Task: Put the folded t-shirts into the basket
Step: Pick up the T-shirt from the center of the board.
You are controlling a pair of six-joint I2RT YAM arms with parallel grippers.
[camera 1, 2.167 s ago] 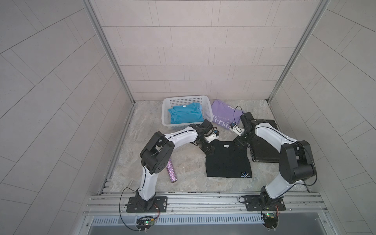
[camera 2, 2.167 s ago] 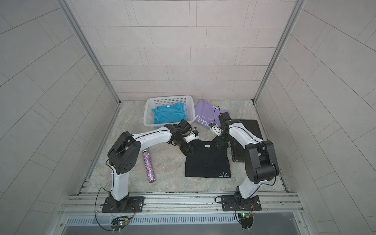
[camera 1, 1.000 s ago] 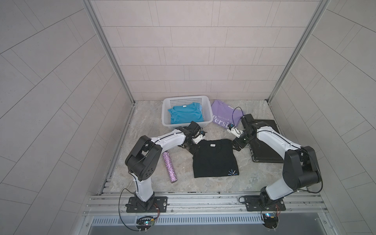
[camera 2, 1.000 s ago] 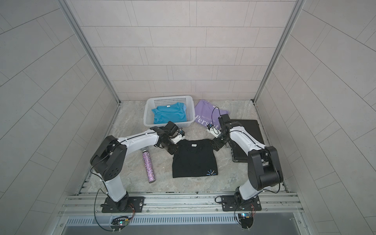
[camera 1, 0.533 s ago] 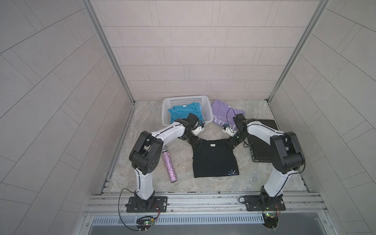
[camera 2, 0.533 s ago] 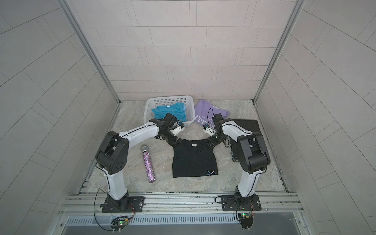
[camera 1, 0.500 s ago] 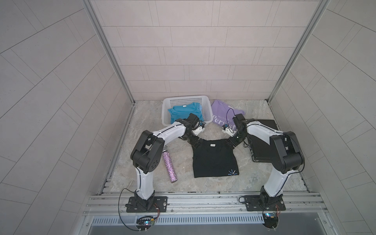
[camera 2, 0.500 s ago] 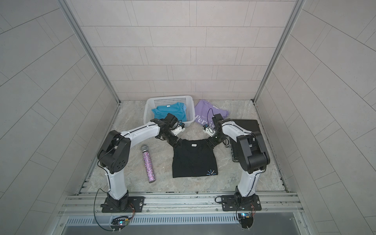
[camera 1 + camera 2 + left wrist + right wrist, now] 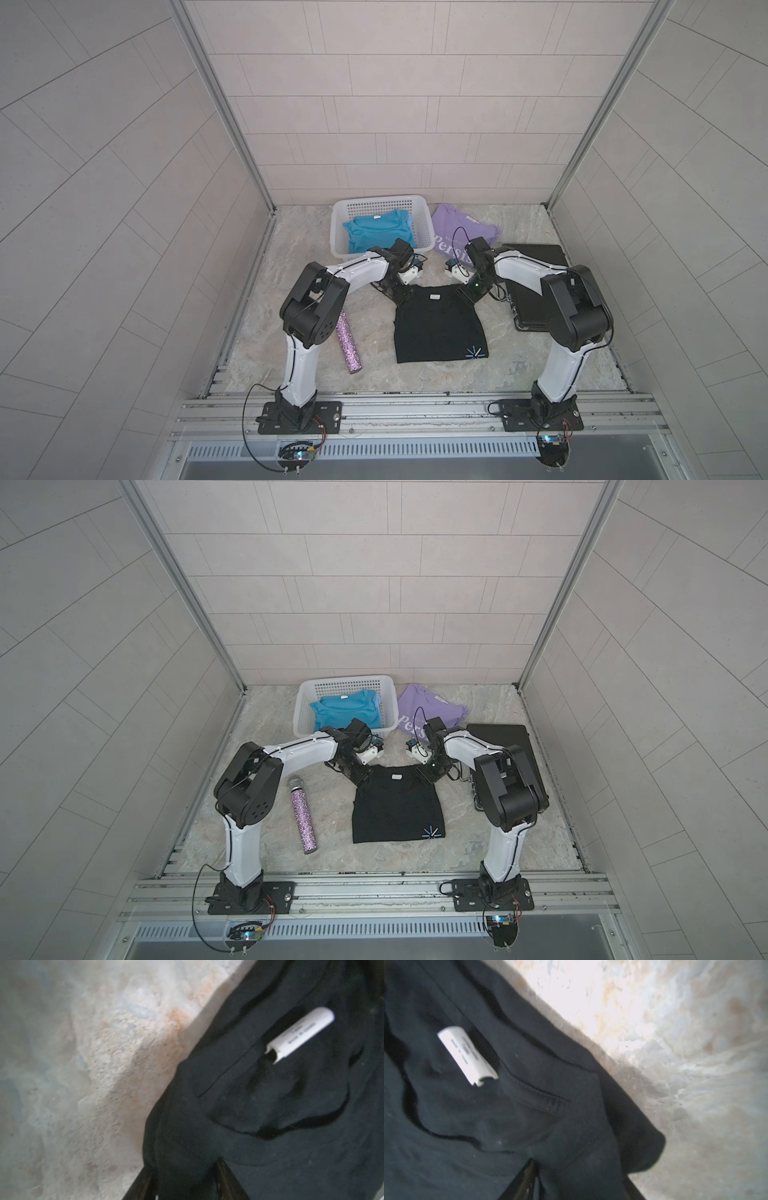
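My left gripper (image 9: 399, 293) and right gripper (image 9: 467, 292) are still open over the black shirt (image 9: 436, 328) at its collar corners; I judge it ready for the basket (image 9: 338, 232).

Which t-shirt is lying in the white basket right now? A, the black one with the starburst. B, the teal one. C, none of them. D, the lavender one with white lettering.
B: in a top view the teal t-shirt lies inside the white basket, while the black t-shirt and the lavender t-shirt lie outside it.
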